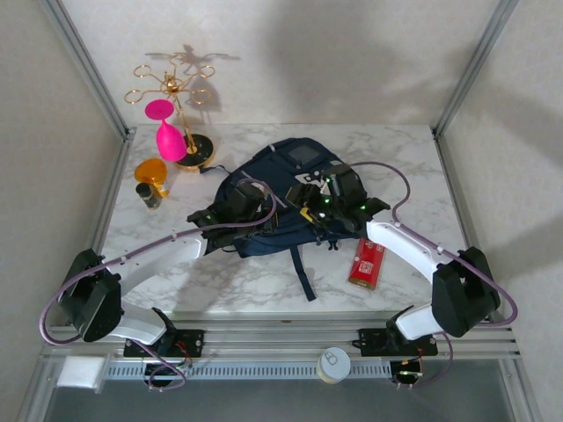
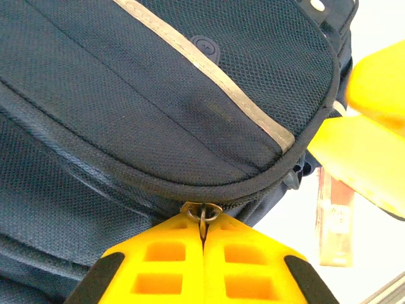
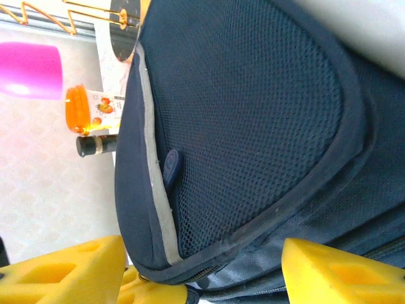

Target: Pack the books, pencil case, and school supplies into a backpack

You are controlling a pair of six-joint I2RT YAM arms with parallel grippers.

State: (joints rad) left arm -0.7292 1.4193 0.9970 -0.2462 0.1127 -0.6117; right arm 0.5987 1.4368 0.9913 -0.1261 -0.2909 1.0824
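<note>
The navy backpack with pale grey trim lies mid-table, and both grippers are at its near side. My left gripper is shut on the metal zipper pull ring at the bag's seam. My right gripper is open, its yellow fingers standing wide on either side of the bag's mesh flap without pressing it. The red pack of school supplies lies flat on the table to the right of the bag, also seen as the red pack. The books and the pencil case are out of view.
A gold wire stand holding a pink glass stands at the back left, with an orange object and a small dark bottle beside it. A dark strap trails toward the near edge. A white round item sits on the front rail.
</note>
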